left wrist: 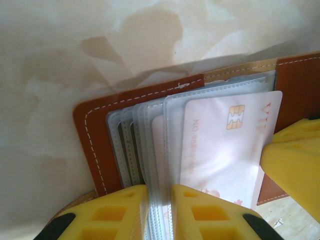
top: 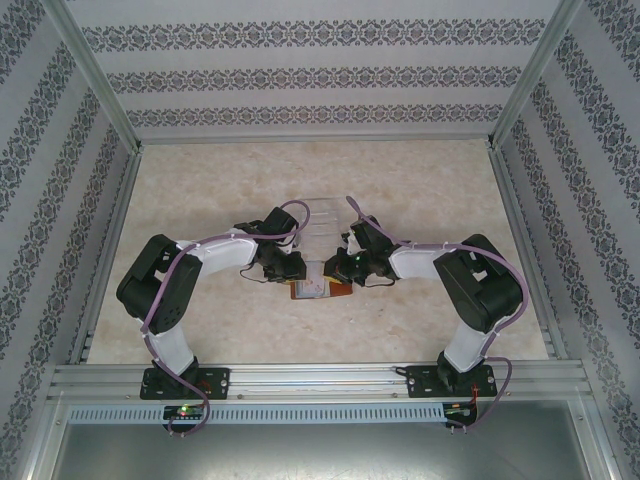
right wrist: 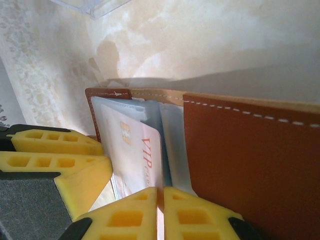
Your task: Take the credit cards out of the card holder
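Yellow fingers [left wrist: 120, 212] of the left gripper [left wrist: 159, 215] are seen closest to the left wrist lens. They are pinched on a bundle of clear plastic sleeves [left wrist: 145, 150] that belong to the card holder [left wrist: 92, 145]. The reddish-brown card holder is laid open on the marbled table [left wrist: 50, 60], near its middle, between the 2 arms. 1 whitish card [left wrist: 225, 145], marked with a gold chip and pink-red print, is set at the front of the sleeves; whether it is fully inside a sleeve cannot be told. Its outer edge is clamped by the right gripper [right wrist: 160, 215], whose 2 fingers are pressed almost together with only the thin card between them. 1 brown cover flap [right wrist: 250, 165] is raised just beside that gripper. A clear plastic stand [top: 325, 215] is placed just behind the card holder.
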